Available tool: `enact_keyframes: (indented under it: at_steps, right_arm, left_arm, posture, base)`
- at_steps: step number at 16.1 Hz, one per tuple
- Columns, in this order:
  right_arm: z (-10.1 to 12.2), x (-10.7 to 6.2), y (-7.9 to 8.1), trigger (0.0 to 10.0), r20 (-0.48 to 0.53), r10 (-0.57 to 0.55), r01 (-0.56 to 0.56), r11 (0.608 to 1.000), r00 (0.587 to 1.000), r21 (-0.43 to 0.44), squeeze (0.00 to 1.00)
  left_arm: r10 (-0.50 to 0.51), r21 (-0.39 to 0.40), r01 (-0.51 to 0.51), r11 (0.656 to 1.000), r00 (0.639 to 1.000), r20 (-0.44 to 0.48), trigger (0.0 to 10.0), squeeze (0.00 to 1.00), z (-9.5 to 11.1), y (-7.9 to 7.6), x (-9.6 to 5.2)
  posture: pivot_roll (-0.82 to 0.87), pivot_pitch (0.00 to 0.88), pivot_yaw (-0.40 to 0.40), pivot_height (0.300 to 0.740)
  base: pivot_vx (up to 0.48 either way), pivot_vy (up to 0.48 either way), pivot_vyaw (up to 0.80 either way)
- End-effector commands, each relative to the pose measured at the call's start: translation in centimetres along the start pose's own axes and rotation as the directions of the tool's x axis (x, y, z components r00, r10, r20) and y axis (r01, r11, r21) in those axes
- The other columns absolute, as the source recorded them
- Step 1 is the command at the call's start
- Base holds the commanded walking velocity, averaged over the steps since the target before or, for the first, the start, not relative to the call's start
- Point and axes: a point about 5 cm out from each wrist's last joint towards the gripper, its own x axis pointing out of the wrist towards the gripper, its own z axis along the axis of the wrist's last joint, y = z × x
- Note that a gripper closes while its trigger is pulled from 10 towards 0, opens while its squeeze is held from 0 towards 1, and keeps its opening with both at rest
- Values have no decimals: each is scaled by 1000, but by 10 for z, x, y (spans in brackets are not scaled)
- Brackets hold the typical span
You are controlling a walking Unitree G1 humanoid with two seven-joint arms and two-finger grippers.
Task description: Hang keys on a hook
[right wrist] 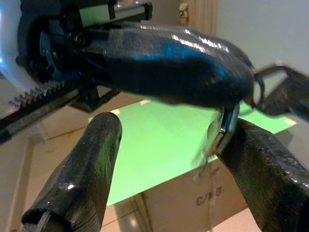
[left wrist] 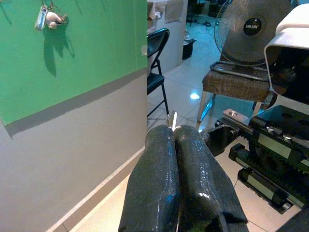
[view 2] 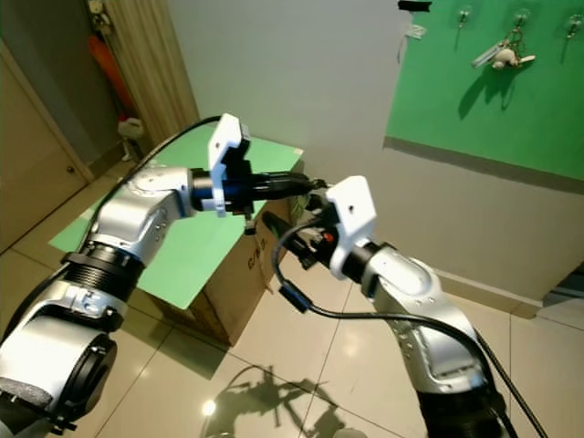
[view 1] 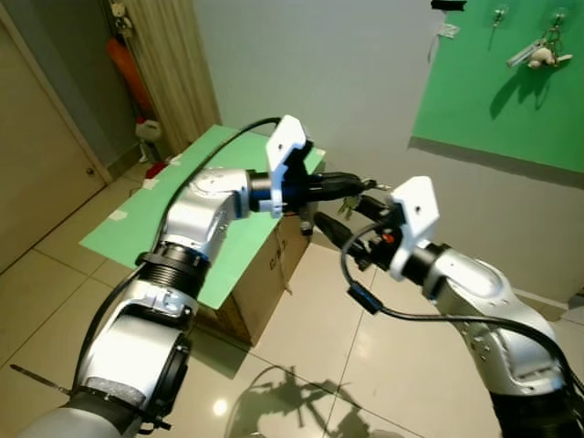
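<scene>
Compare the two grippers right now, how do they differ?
The left gripper is shut on the keys; the right gripper is open, its fingers spread on either side of the left's tips. The left reaches rightward, the right leftward. Both have black fingers and meet above the floor.

Bright, even indoor light; glare spot on the glossy beige floor tiles (view 1: 219, 406) at 6 o'clock; close black fingers (right wrist: 178, 67) slightly blurred.

Left gripper (view 1: 358, 184) is pinching keys (view 1: 348, 204) mid-air (above the floor), meeting right gripper (view 1: 336, 222) beside cardboard box (view 1: 265, 283).
</scene>
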Motion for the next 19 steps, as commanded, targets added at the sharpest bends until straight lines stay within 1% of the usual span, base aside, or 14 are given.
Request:
enact_keyframes:
  at_steps: [1, 3, 5, 8, 14, 15, 19]
  right_arm:
    - [0, 3, 0, 10000, -7, -7, 6, 1000, 1000, -4, 0]
    - [-1, 6, 1, 10000, -9, -17, 17, 1000, 1000, -9, 0]
    - [-1, 5, -2, 10000, -13, -42, 42, 999, 999, -19, 0]
    - [-1, 5, -11, 10000, -18, -98, 97, 995, 995, -39, 0]
    - [1, 7, -14, 10000, -4, -126, 126, 991, 992, -33, 0]
    - [3, 7, -17, 0, 11, -146, 147, 989, 989, -25, 0]
    - [9, 8, -18, 0, 32, -143, 143, 990, 989, -10, 0]
  left_arm:
    - [11, 24, -10, 1000, 1000, -3, 10000, 0, 6, 3, 0]
    - [14, 26, -14, 1000, 1000, 1, 10000, 0, 7, 2, 0]
    - [17, 29, -17, 999, 1000, -2, 10000, 0, 6, 2, -1]
    - [17, 35, -16, 999, 1000, -16, 10000, 0, 3, 1, -2]
    - [22, 35, -21, 999, 999, -28, 10000, 0, 0, 1, -5]
    - [25, 37, -24, 999, 999, -27, 10000, 0, 1, 1, -5]
    - [40, 40, -39, 998, 999, -21, 10000, 0, 3, 3, -5]
  posture:
    - [-226, 0, 108, 740]
    - [-228, 0, 107, 740]
    - [-229, 0, 105, 740]
    - [-228, 0, 107, 740]
    - [-221, 0, 104, 740]
    - [-220, 0, 102, 740]
    - [-220, 0, 101, 740]
  base:
    - [0, 0, 0]
    - [0, 0, 0]
    - [0, 0, 0]
    - [0, 0, 0]
    - [0, 0, 0]
    - [0, 0, 0]
    - [0, 0, 0]
